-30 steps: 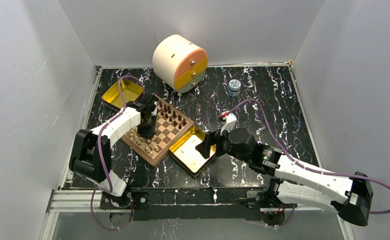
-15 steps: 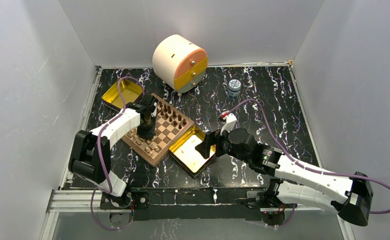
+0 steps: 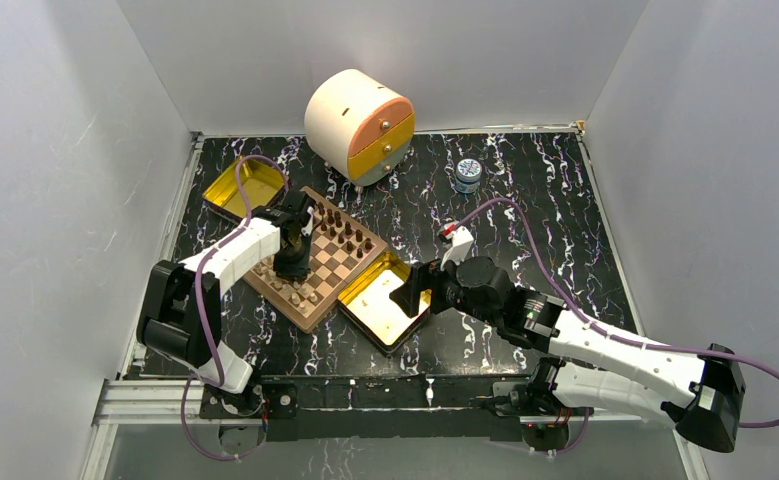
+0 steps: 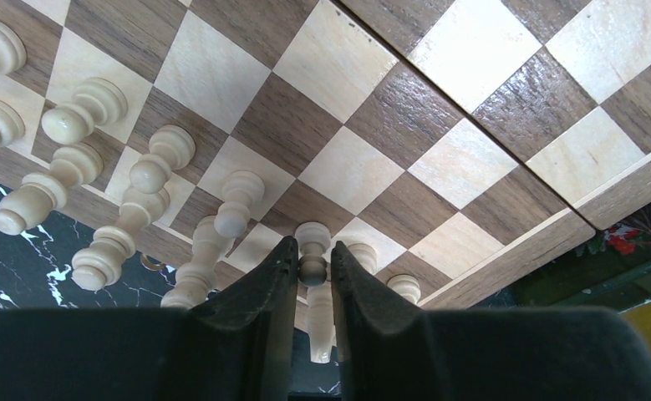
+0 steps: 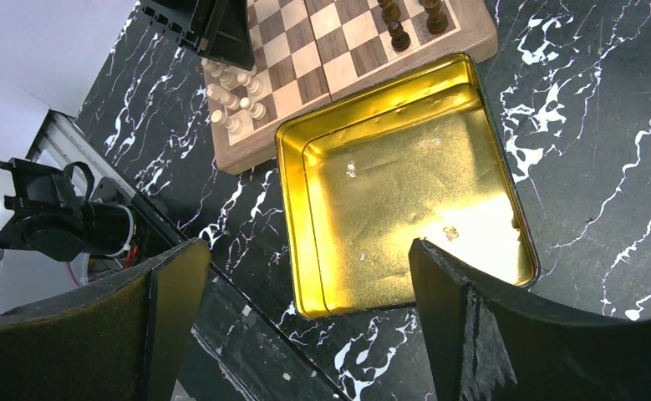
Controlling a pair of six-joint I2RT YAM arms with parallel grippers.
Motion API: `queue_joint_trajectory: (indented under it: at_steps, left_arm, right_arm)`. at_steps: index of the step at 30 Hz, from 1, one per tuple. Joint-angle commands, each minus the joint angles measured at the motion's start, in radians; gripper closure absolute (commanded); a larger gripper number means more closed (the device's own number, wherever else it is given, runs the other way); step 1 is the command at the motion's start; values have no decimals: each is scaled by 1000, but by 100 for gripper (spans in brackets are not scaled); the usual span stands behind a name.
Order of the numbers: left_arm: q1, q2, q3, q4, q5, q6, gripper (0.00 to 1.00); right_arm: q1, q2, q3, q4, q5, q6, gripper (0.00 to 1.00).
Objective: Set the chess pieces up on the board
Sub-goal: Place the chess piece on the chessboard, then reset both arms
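The board (image 3: 337, 262) lies left of centre. Dark chess pieces (image 3: 350, 232) stand along its far side and light tan ones (image 3: 290, 290) along its near side. My left gripper (image 3: 292, 265) is low over the near rows. In the left wrist view my left gripper (image 4: 312, 251) is opening around the head of a light tan pawn (image 4: 312, 236), whose base is at a square in the board's (image 4: 472, 167) edge rows. Other tan pieces (image 4: 150, 171) stand to its left. My right gripper (image 5: 305, 251) is open and empty above the near gold tin (image 5: 405, 184).
An empty gold tin (image 3: 385, 300) touches the board's right corner and a second gold tin (image 3: 245, 188) lies at its far left. A round cream drawer box (image 3: 358, 125) and a small jar (image 3: 468, 175) stand at the back. White walls close in the sides.
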Motion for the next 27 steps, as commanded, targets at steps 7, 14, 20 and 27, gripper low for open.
queue_joint_trajectory:
  at_steps: [7,14,20,27]
  left_arm:
    - [5,-63,44,-5,4,-26,69]
    - [3,-131,120,-1,44,-26,59]
    - [3,-229,163,27,207,-16,11]
    - [2,-381,156,77,354,-42,9]
  right_arm:
    - [6,16,0,33,11,-33,1]
    - [6,68,54,-73,49,-58,1]
    - [6,70,106,-124,84,-75,1]
    - [6,88,196,-202,206,36,1]
